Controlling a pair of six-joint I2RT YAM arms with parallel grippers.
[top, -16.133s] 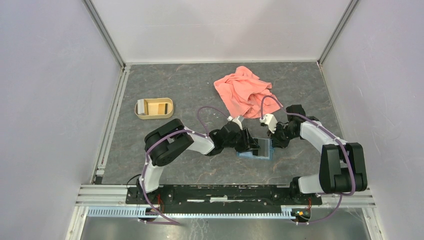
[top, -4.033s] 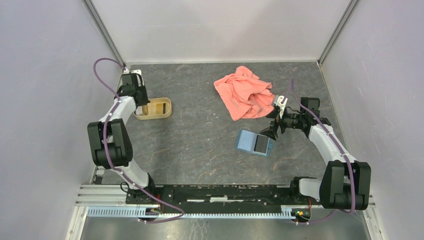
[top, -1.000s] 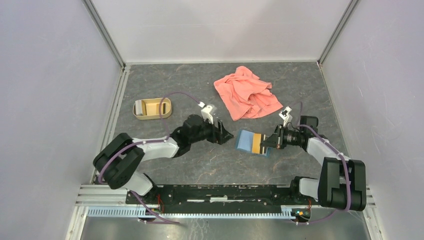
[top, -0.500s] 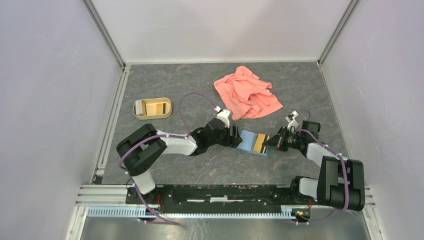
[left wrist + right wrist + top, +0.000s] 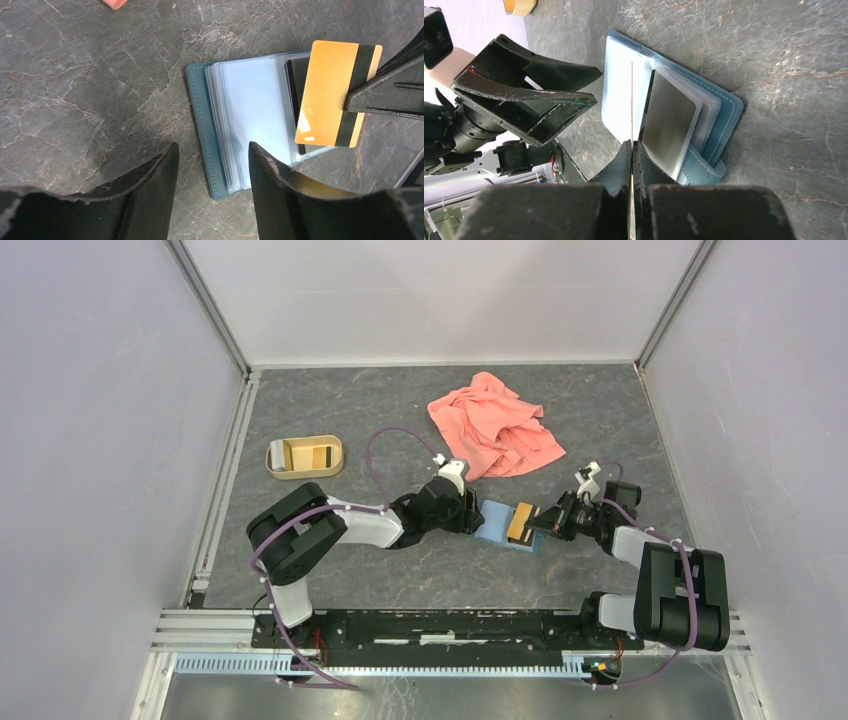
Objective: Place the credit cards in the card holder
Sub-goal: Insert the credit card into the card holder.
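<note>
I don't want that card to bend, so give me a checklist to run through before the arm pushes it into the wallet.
1. Card pinched in right end effector: ok.
2. Wallet lying open, sleeves exposed: ok.
3. Left end effector steadying the wallet: not ok, open at its left edge.
4. Card edge in a sleeve mouth: cannot tell.
5. Cloth apart from wallet: ok.
</note>
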